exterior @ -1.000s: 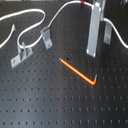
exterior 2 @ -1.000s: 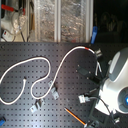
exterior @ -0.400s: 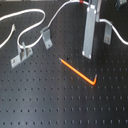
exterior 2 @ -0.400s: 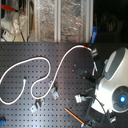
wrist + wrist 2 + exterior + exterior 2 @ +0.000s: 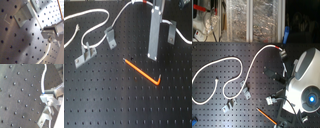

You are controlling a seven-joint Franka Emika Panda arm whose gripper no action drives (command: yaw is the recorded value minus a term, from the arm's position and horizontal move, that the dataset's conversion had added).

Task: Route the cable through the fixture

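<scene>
The white cable (image 5: 94,22) loops across the black perforated board in both exterior views (image 5: 222,67). Its red-orange band (image 5: 281,48) lies at the far end, next to the arm. My gripper (image 5: 153,55) hangs as a long grey bar over the board. In both wrist views the cable (image 5: 46,53) (image 5: 43,79) runs straight into the closed fingers (image 5: 51,37) (image 5: 48,101), so the gripper is shut on it. A grey metal fixture clip (image 5: 22,15) (image 5: 46,117) stands close beside the fingers. Two more fixtures (image 5: 110,37) (image 5: 86,55) stand at the first exterior view's left.
A stiff orange L-bent rod (image 5: 141,70) lies just in front of the gripper. Another grey clip (image 5: 170,32) stands to the first exterior view's right of the gripper. The white arm body (image 5: 304,85) fills the second exterior view's right. Shelves with clutter (image 5: 237,20) stand behind the board.
My gripper has shifted slightly toward the first exterior view's left. The arm body has swung a little in the second exterior view. The cable loops have stayed put.
</scene>
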